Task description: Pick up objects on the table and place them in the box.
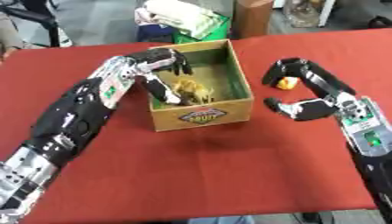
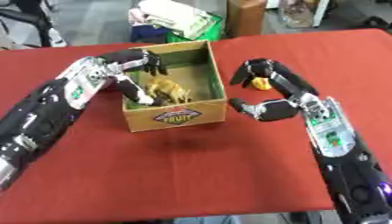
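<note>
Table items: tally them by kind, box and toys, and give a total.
Cardboard box: 1
Yellow-brown toy animal inside the box: 1
Small yellow-orange object on the red table by the right robot hand: 1
Total: 3

The only readable marking is a dark diamond-shaped label [image 2: 177, 116] on the outer front wall of the box [image 1: 239, 74], at six o'clock of the box's opening, whose light letters look like "FRUIT", while the smaller print around that word cannot be made out.
</note>
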You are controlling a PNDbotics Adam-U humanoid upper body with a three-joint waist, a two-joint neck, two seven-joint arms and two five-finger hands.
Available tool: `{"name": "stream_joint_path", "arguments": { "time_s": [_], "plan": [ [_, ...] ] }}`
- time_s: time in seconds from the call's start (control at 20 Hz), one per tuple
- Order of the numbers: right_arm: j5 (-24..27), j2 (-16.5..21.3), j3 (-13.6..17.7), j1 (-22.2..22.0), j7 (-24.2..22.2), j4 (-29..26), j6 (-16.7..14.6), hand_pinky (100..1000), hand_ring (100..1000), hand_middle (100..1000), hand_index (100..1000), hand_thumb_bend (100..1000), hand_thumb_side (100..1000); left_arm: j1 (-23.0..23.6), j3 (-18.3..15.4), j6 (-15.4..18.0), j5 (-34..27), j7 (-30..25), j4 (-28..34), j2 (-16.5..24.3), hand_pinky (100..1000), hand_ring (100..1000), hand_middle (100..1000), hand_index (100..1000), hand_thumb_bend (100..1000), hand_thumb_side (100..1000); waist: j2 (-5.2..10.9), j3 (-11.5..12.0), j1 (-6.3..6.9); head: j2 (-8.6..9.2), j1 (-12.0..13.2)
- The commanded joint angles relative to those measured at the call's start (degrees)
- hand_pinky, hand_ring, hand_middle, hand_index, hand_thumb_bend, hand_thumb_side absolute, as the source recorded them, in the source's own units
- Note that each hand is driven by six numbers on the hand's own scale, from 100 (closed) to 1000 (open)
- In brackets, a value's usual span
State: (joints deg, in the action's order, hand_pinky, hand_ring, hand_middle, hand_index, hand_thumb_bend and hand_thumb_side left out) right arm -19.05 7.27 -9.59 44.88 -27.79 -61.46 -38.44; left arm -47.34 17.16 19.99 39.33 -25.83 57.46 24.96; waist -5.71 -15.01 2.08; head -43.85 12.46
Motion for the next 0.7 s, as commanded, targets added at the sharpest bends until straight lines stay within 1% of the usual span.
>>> {"name": "stream_joint_path", "arguments": {
  "time_s": [0.05, 0.1, 0.2, 0.3, 0.4, 0.55, 0.7],
  "plan": [
    [-0.15, 0.41, 0.22, 1.03, -8.08, -0.70, -8.12, 585, 665, 612, 664, 337, 501, -0.75, -0.73, -0.21, -1.42, -2.67, 2.89, 2.29, 725, 731, 754, 819, 628, 375, 0.91, 0.25, -0.20, -0.27, -0.32],
    [-0.21, 0.59, 0.27, 0.98, -8.03, -0.69, -8.10, 586, 666, 613, 665, 336, 504, -0.86, -1.55, -0.94, -2.50, -1.90, 4.04, 2.90, 686, 671, 694, 791, 504, 350, 0.92, 0.46, -0.23, -0.27, -0.55],
    [-0.46, 0.88, 0.37, 0.78, -7.92, -0.56, -8.12, 585, 666, 613, 664, 336, 504, -1.02, -3.37, -3.82, -5.43, 3.82, 6.36, 4.11, 652, 620, 635, 768, 427, 319, 0.98, 0.88, -0.23, -0.27, -0.77],
    [-0.64, 0.98, 0.48, 0.63, -7.78, -0.48, -8.14, 585, 666, 613, 664, 336, 503, -1.05, -4.51, -6.73, -8.49, 9.96, 8.87, 5.97, 654, 618, 632, 766, 434, 307, 1.06, 1.23, -0.19, -0.27, -0.96],
    [-0.80, 1.17, 0.63, 0.54, -7.59, -0.43, -8.09, 585, 666, 613, 664, 336, 503, -0.64, -5.38, -9.07, -9.92, 13.41, 11.13, 8.36, 659, 624, 639, 772, 434, 295, 1.13, 1.51, -0.13, -0.27, -1.27],
    [-1.02, 1.58, 0.87, 0.28, -7.23, -0.41, -7.97, 585, 665, 612, 664, 336, 501, 0.77, -7.26, -12.15, -10.34, 15.34, 11.75, 11.43, 668, 640, 657, 783, 422, 280, 1.31, 1.99, -0.04, -0.27, -1.85],
    [-1.15, 1.85, 1.07, 0.10, -6.91, -0.51, -7.79, 585, 665, 612, 664, 336, 501, 2.88, -8.91, -14.32, -9.80, 16.32, 9.85, 13.23, 673, 656, 680, 791, 442, 273, 1.30, 2.52, -0.05, -0.27, -2.51]
  ]
}}
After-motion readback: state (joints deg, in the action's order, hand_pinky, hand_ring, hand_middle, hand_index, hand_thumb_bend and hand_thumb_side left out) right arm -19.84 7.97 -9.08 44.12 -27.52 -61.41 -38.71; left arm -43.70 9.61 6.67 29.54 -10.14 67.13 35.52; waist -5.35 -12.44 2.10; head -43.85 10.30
